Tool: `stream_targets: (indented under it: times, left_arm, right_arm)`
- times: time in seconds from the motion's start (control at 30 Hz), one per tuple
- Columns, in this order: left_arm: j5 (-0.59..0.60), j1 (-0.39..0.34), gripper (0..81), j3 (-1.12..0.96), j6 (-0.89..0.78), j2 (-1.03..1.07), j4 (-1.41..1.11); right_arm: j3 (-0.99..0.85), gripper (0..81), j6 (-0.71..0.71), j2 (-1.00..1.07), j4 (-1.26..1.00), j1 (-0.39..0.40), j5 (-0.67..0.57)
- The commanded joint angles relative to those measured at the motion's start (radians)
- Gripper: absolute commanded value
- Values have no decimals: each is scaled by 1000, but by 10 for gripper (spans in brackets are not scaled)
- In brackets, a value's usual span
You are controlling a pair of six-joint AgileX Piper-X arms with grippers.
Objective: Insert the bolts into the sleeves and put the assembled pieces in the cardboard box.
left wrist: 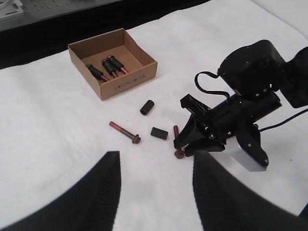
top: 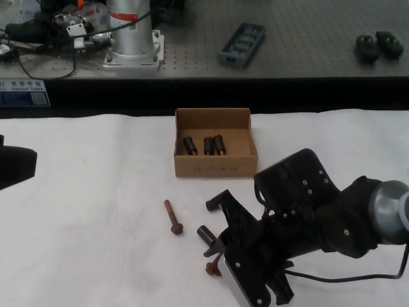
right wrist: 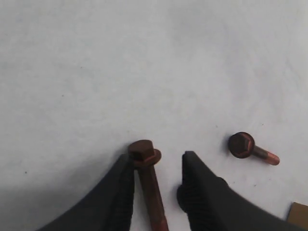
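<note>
The cardboard box holds three bolt-and-sleeve pieces lying side by side. My right gripper is open and down at the white cloth, with a rust-coloured bolt lying between its fingers against one pad. A second bolt lies loose a short way off. In the left wrist view two black sleeves lie between the box and the right gripper. My left gripper hangs open above the cloth, well away from these parts, with nothing in it.
White cloth covers the bench. Behind it runs a perforated metal table with a metal post base, a dark blue rack and cables. The left arm sits at the cloth's far left edge.
</note>
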Motion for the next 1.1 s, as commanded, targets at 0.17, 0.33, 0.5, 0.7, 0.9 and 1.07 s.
stream_targets:
  times: [0.17,0.33,0.5,0.7,0.9,1.07]
  left_arm:
    - [-7,3,344,-5,8,-2,3]
    - [-7,3,344,-5,8,-2,3]
    - [-7,3,344,-5,8,-2,3]
    - [-7,3,344,-5,8,-2,3]
    - [-7,3,344,-5,8,-2,3]
    - [-7,3,344,-5,8,-2,3]
  right_arm:
    - [-8,265,-1,5,20,-5,-19]
    - [-8,265,-1,5,19,-21,-19]
    - [-8,265,-8,5,36,-37,-19]
    - [-8,265,-8,12,36,-39,-32]
    - [-24,265,-8,36,34,-39,-34]
    - [-48,265,-8,48,57,-39,-38]
